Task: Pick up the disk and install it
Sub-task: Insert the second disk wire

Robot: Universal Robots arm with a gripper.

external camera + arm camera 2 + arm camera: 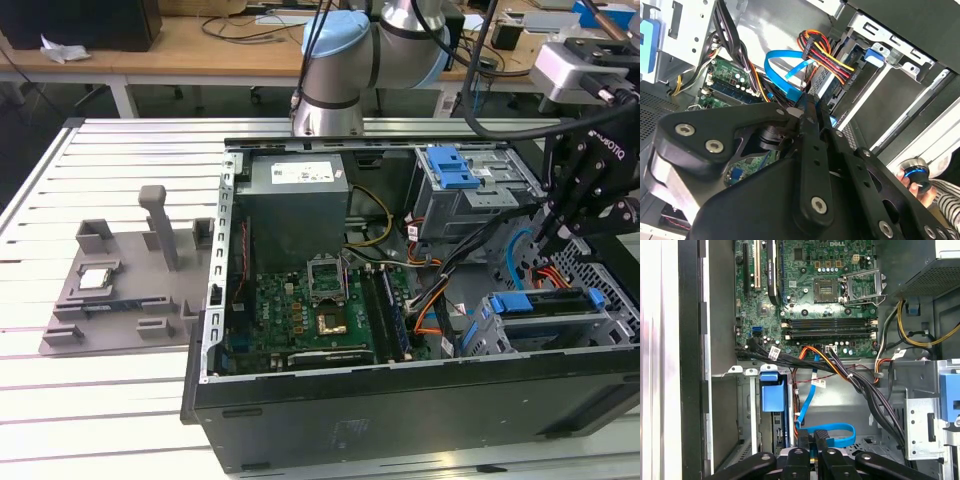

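1. Gripper (548, 232) of mine hangs inside the open case (400, 420), on the exterior view's right, fingers (803, 450) nearly together, most likely on something thin.
2. Disk (555, 305), silver metal with blue plastic rails, sits in the drive cage just below.
3. Flat blue cable (827, 434) loops beside my fingertips.

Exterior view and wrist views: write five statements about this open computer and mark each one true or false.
1. The computer case lies open with its motherboard exposed. True.
2. The gripper hangs over the grey tray. False: it is at the exterior view's right, above the case's drive cage.
3. A blue flat cable loops inside the case. True.
4. A cooler covers the processor socket. False: the socket is uncovered.
5. A small square chip sits on the grey tray outside the case. True.
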